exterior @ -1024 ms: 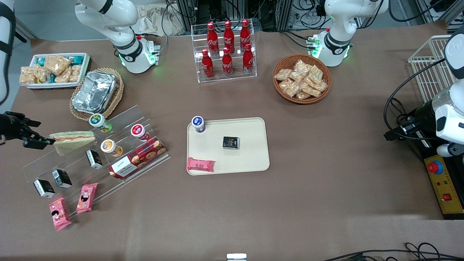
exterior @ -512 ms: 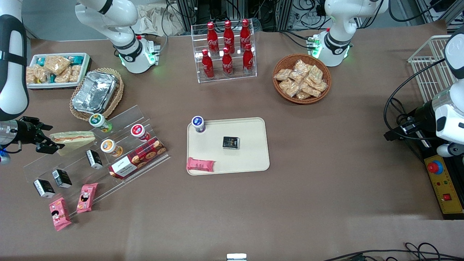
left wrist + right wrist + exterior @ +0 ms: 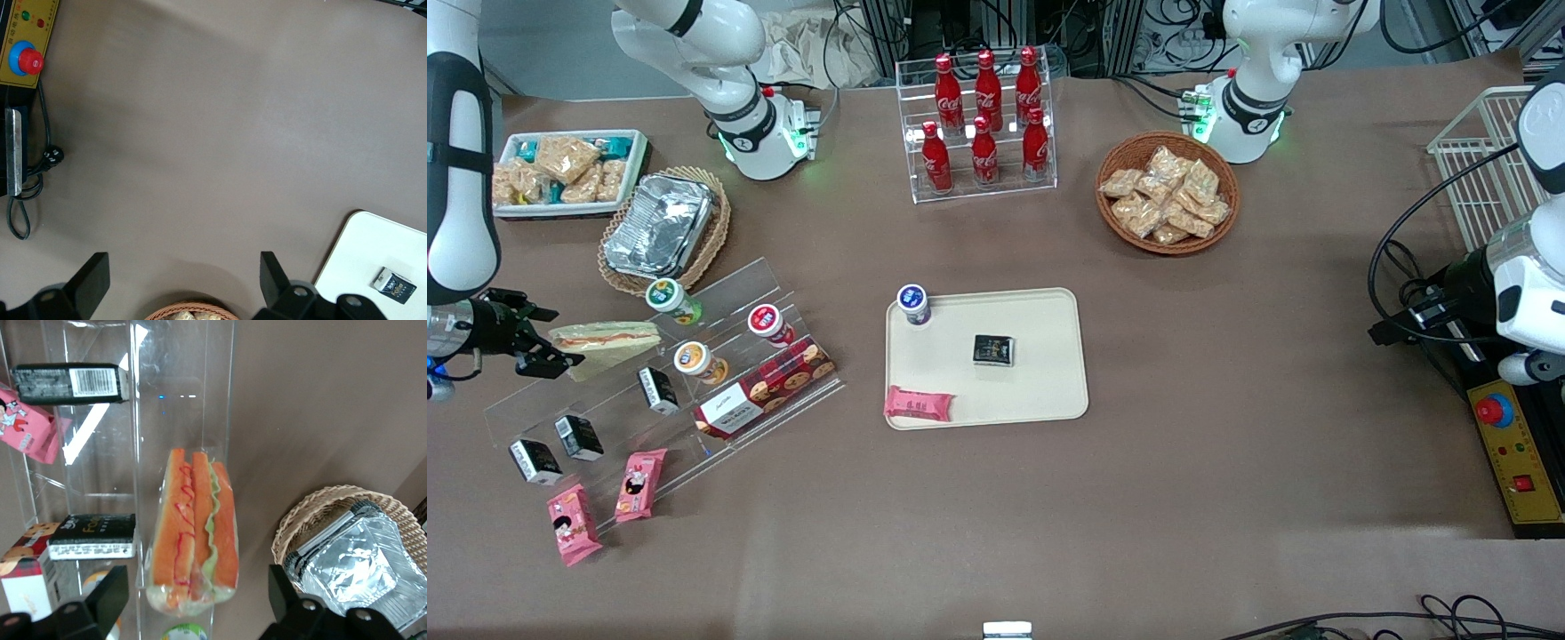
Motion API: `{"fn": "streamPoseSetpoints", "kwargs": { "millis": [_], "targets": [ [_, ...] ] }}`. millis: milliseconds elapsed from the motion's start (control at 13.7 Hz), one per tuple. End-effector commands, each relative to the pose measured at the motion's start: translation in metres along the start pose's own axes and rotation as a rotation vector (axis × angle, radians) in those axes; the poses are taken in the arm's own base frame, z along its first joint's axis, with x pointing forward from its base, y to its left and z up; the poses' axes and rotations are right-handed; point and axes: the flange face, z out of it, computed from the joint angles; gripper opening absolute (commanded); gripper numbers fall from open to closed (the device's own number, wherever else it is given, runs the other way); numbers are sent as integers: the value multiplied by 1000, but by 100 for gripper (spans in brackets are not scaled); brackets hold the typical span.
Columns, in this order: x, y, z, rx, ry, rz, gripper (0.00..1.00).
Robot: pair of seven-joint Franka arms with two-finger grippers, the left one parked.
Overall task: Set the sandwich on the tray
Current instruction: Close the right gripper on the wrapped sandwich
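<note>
Jaws of the right arm's gripper [image 3: 538, 342] stand spread wide, one finger on each side of the wrapped sandwich's end without closing on it; in the right wrist view the two dark fingertips [image 3: 107, 603] flank the wedge with a clear gap on both sides.

Nearest the front camera, two pink snack packets [image 3: 574, 524] lie at the low end of a clear acrylic stepped display [image 3: 720, 293], at about 6 o'clock from the gripper. Small black boxes [image 3: 578, 436] sit on the next steps up.

Higher on the stand, at 3 o'clock from the gripper, the sandwich [image 3: 605, 347] lies on its side on an upper step, its orange-red and green filling edge showing [image 3: 193, 527]. A red biscuit box [image 3: 765, 387] and small round cups [image 3: 698, 360] rest on the steps beside it.

Well apart toward the parked arm's end, at 3 o'clock from the sandwich, the cream tray [image 3: 1040, 391] lies flat on the brown desk [image 3: 1227, 462]. It carries a blue-lidded cup [image 3: 913, 304], a small black packet [image 3: 993, 349] and a pink bar [image 3: 918, 404] on its near rim.

Farther off, at 1 o'clock from the sandwich, a crinkled foil container [image 3: 660, 224] sits in a wicker basket [image 3: 716, 227].
</note>
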Motion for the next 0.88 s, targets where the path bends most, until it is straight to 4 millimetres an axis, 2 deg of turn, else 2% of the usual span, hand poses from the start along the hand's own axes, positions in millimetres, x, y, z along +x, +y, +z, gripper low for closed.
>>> {"fn": "streamPoseSetpoints", "kwargs": {
  "millis": [0,73,146,220,293,585,805],
  "targets": [
    [3,-3,1,14,27,14,85],
    [3,-2,0,14,26,14,77],
    [5,1,0,15,24,19,62],
    [7,4,0,14,21,20,52],
    [7,5,0,13,19,12,36],
    [3,4,-9,5,12,-54,5],
    [6,-3,-49,26,60,-158,4]
  ]
}}
